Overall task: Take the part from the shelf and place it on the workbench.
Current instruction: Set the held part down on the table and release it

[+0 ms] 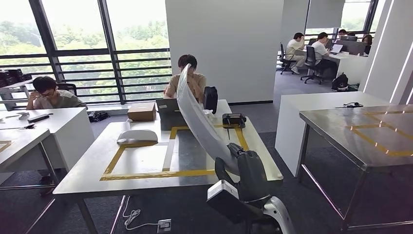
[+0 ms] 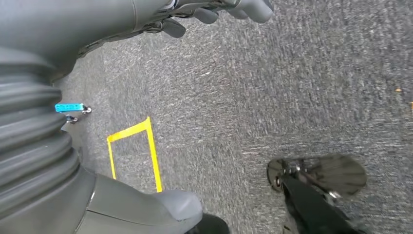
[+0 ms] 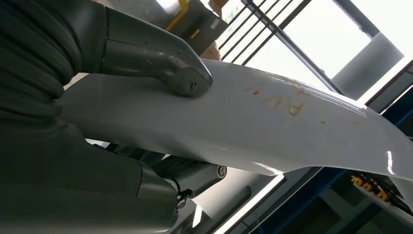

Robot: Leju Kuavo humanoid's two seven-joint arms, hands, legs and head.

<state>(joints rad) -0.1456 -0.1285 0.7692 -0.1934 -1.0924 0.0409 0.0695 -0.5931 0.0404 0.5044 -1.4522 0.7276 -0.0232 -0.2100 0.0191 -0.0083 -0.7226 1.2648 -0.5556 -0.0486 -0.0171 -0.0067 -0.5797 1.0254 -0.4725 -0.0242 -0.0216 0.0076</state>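
Right hand grasps lower end of part: long, curved, glossy white panel, faint orange marks, rising up and away from hand over workbench. Left hand empty, fingers loosely curled, above carpet.

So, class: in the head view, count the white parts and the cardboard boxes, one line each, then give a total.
White parts: 2, the long part held by the right hand and the small part on the workbench
Cardboard boxes: 1
Total: 3
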